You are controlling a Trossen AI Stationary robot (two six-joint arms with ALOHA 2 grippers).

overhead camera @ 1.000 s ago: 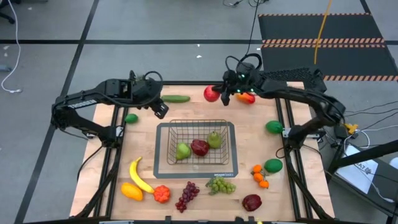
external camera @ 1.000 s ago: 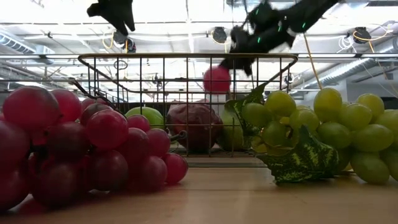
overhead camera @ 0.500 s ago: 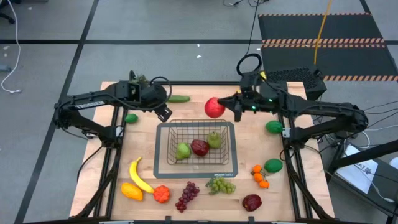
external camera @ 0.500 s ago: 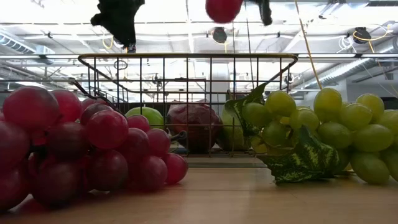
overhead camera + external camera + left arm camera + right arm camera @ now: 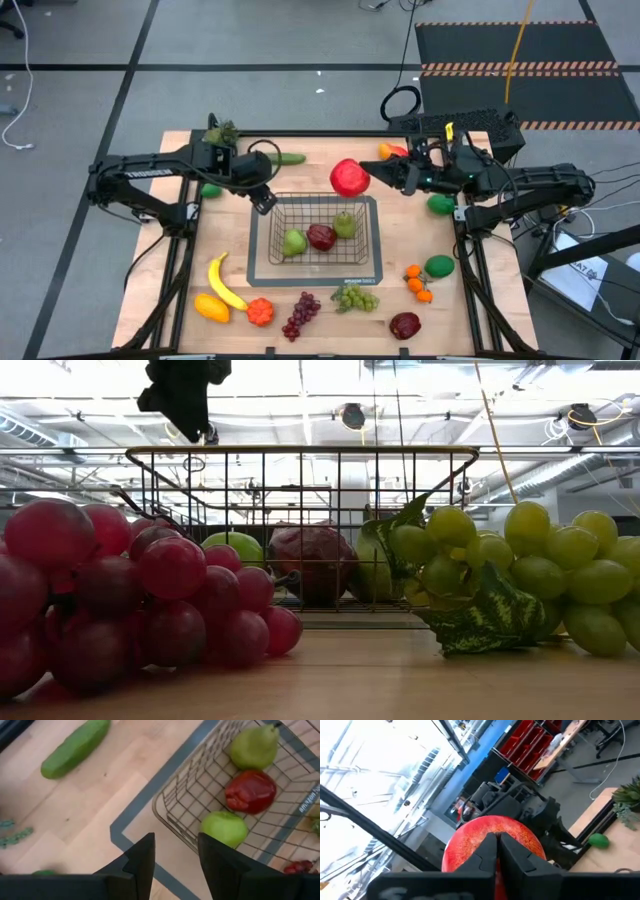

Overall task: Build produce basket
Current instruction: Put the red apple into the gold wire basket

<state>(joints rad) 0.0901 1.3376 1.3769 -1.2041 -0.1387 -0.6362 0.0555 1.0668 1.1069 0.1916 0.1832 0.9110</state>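
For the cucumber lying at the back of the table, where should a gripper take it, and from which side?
Probably across the middle of the cucumber, coming straight down from above. It lies flat on bare wood, long and slim, with no other produce touching it, so fingers closing across its narrow width should hold it balanced. The left gripper, open near the basket corner, is nearest.

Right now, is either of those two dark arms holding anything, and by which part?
The right gripper holds a round red plastic apple by its stem, above the table. The left gripper is open and empty.

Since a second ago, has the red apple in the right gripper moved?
Yes. The red apple went from the table's far edge toward the basket, held by the right gripper.
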